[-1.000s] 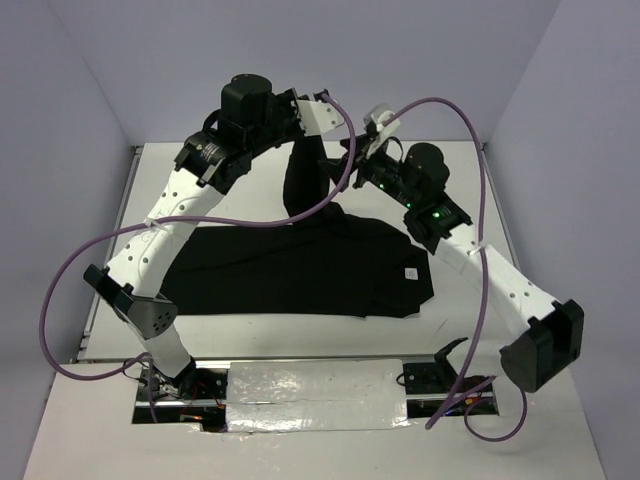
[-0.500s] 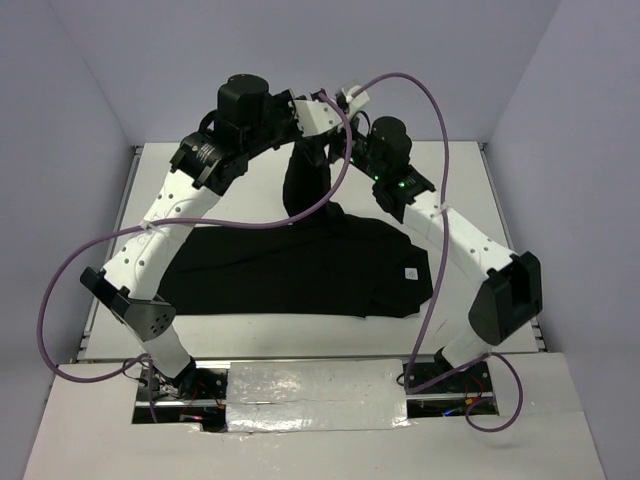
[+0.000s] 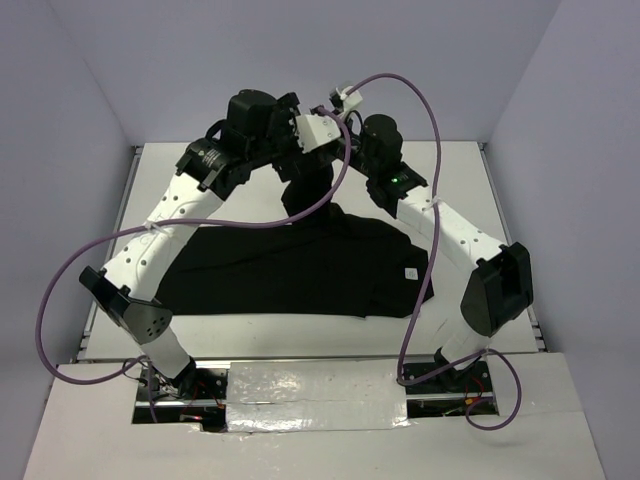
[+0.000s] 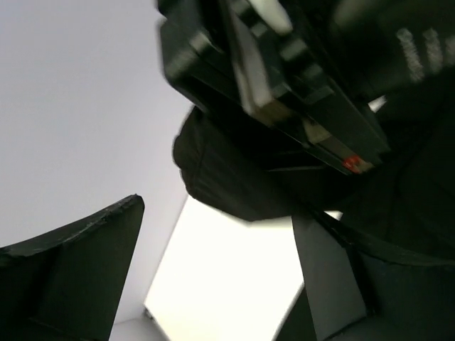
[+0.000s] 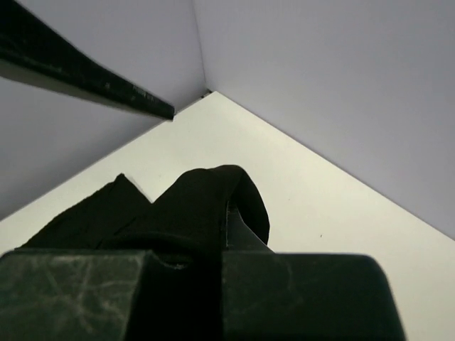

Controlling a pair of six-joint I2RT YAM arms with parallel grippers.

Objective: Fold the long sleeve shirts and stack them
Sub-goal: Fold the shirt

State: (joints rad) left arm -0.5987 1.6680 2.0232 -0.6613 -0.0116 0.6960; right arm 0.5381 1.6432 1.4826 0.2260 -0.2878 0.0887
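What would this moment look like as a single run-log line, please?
step: folding | left gripper: open | right gripper: shut on sleeve | black shirt: body flat on table, sleeve raised

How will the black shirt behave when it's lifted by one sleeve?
Probably floppy: the shirt lies in soft folds and its raised sleeve hangs limp. Likely to trail, not lift whole, since most lies flat on the table.
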